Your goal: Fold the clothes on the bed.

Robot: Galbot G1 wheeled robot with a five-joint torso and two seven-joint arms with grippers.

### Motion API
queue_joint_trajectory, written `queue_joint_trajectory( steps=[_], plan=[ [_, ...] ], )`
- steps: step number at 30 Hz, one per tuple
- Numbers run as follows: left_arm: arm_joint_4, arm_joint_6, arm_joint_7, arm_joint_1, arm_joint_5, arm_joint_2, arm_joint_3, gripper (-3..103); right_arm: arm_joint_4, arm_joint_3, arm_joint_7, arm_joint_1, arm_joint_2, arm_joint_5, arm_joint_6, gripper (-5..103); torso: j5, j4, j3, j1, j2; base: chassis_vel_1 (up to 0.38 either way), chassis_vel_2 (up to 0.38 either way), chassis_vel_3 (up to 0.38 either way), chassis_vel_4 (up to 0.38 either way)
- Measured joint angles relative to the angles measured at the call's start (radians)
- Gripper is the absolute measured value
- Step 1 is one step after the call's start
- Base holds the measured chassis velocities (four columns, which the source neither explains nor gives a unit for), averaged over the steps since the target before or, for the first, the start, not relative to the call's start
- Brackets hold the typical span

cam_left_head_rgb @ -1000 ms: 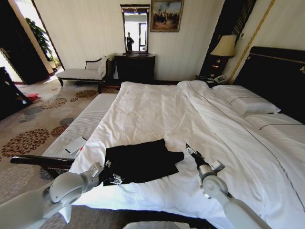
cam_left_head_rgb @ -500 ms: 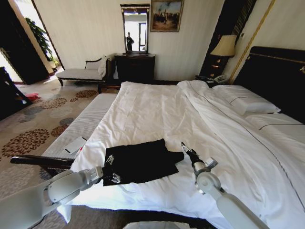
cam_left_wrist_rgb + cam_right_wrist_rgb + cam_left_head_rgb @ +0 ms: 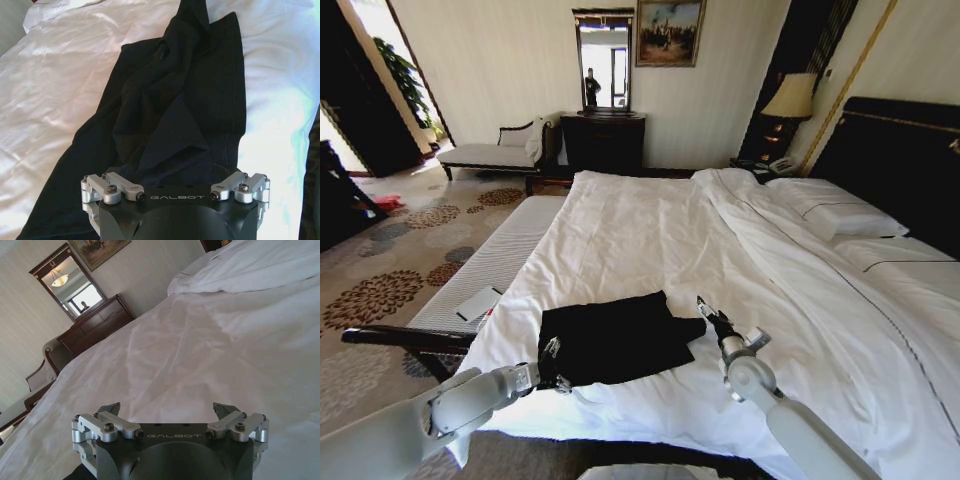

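Head view: we log the black T-shirt [image 3: 612, 340], lower centre, partly folded on the bed [image 3: 650, 240]; left gripper [image 3: 558, 381] at its near hem, jaw state we cannot tell; right gripper [image 3: 710, 318] beside its right edge. Left wrist view: cloth soft, light, limp; we judge a hem corner best. Right wrist view: jaws apart, empty; "GALBOT" on housing

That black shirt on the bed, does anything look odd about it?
The black shirt lies partly folded and rumpled near the bed's foot, one sleeve sticking out toward the right gripper. Nothing looks torn.
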Motion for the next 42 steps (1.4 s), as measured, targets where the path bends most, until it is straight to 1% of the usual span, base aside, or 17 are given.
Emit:
queue_joint_trajectory(
  steps=[3, 6, 10, 13, 15, 16, 17, 19, 21, 24, 25, 27, 33, 36, 37, 41, 42],
  plan=[
    [0.013, -0.005, 0.000, -0.006, 0.003, -0.010, 0.008, 88, -0.002, -0.003, 0.000, 0.006, -0.001, 0.002, 0.000, 100, 0.0000, -0.0001, 0.000, 0.000, 0.000, 0.000, 0.000, 0.000, 0.000],
    [0.019, -0.010, 0.000, -0.010, 0.007, -0.017, 0.012, 82, -0.003, -0.003, 0.000, 0.009, -0.003, 0.004, 0.000, 100, 0.0001, -0.0001, 0.000, 0.000, 0.000, 0.000, 0.000, 0.000, 0.000],
    [0.030, -0.015, -0.003, -0.021, 0.011, -0.033, 0.031, 66, -0.003, -0.001, 0.000, 0.010, -0.007, 0.006, 0.000, 100, 0.0000, -0.0001, 0.000, 0.000, 0.000, 0.000, 0.000, 0.000, 0.000],
    [0.040, -0.020, -0.005, -0.023, 0.014, -0.045, 0.035, 49, -0.003, 0.003, 0.000, 0.010, -0.010, 0.007, 0.000, 100, 0.0001, -0.0001, 0.000, 0.000, 0.000, 0.000, 0.000, 0.000, 0.000],
    [0.043, -0.021, -0.005, -0.024, 0.014, -0.047, 0.036, 49, -0.003, 0.003, 0.000, 0.010, -0.010, 0.007, 0.000, 100, 0.0001, -0.0001, 0.000, 0.000, 0.000, 0.000, 0.000, 0.000, 0.000],
    [0.047, -0.024, -0.005, -0.025, 0.016, -0.050, 0.036, 44, -0.003, 0.003, 0.000, 0.009, -0.010, 0.007, 0.000, 100, 0.0001, -0.0001, 0.000, 0.000, 0.000, 0.000, 0.000, 0.000, 0.000],
    [0.050, -0.025, -0.006, -0.026, 0.018, -0.052, 0.036, 44, -0.002, 0.003, 0.000, 0.007, -0.009, 0.006, 0.000, 100, 0.0001, -0.0001, 0.000, 0.000, 0.000, 0.000, 0.000, 0.000, 0.000],
    [0.056, -0.031, -0.006, -0.028, 0.020, -0.061, 0.037, 28, -0.002, 0.004, 0.000, 0.002, -0.007, 0.004, 0.000, 100, 0.0000, -0.0001, 0.000, 0.000, 0.000, 0.000, 0.000, 0.000, 0.000],
    [0.058, -0.033, -0.006, -0.030, 0.020, -0.063, 0.037, 28, -0.002, 0.004, 0.000, 0.000, -0.007, 0.002, 0.000, 100, 0.0001, -0.0001, 0.000, 0.000, 0.000, 0.000, 0.000, 0.000, 0.000],
    [0.064, -0.044, -0.005, -0.035, 0.028, -0.066, 0.036, 12, -0.003, 0.005, 0.000, -0.003, -0.006, -0.001, 0.000, 100, 0.0001, -0.0001, 0.000, 0.000, 0.000, 0.000, 0.000, 0.000, 0.000],
    [0.064, -0.044, -0.005, -0.035, 0.028, -0.066, 0.036, 12, -0.003, 0.005, 0.000, -0.003, -0.006, -0.001, 0.000, 100, 0.0001, -0.0001, 0.000, 0.000, 0.000, 0.000, 0.000, 0.000, 0.000],
    [0.065, -0.051, -0.002, -0.039, 0.031, -0.064, 0.035, 3, -0.003, 0.007, 0.000, -0.005, -0.005, -0.002, 0.000, 100, -0.0001, -0.0001, 0.000, 0.000, 0.000, 0.000, 0.000, 0.000, 0.000],
    [0.058, -0.097, 0.043, -0.019, 0.053, -0.025, -0.007, 0, -0.006, 0.008, -0.001, -0.007, -0.001, -0.007, 0.000, 100, -0.0001, -0.0001, 0.000, 0.000, 0.000, 0.000, 0.000, 0.000, 0.000],
    [0.036, -0.160, 0.114, 0.015, 0.054, 0.049, -0.077, 0, -0.009, 0.008, -0.002, -0.007, 0.002, -0.010, 0.000, 100, 0.0000, 0.0000, 0.000, 0.000, 0.000, 0.000, 0.000, 0.000, 0.000],
    [0.036, -0.160, 0.114, 0.015, 0.054, 0.049, -0.077, 0, -0.009, 0.008, -0.002, -0.007, 0.002, -0.010, 0.000, 100, 0.0000, 0.0000, 0.000, 0.000, 0.000, 0.000, 0.000, 0.000, 0.000],
    [0.034, -0.265, 0.221, 0.034, 0.049, 0.117, -0.149, 0, -0.012, 0.007, -0.002, -0.003, 0.005, -0.013, 0.000, 100, 0.0001, -0.0001, 0.000, 0.000, 0.000, 0.000, 0.000, 0.000, 0.000],
    [0.034, -0.265, 0.221, 0.034, 0.049, 0.117, -0.149, 0, -0.012, 0.007, -0.002, -0.003, 0.005, -0.013, 0.000, 100, 0.0001, -0.0001, 0.000, 0.000, 0.000, 0.000, 0.000, 0.000, 0.000]
  ],
)
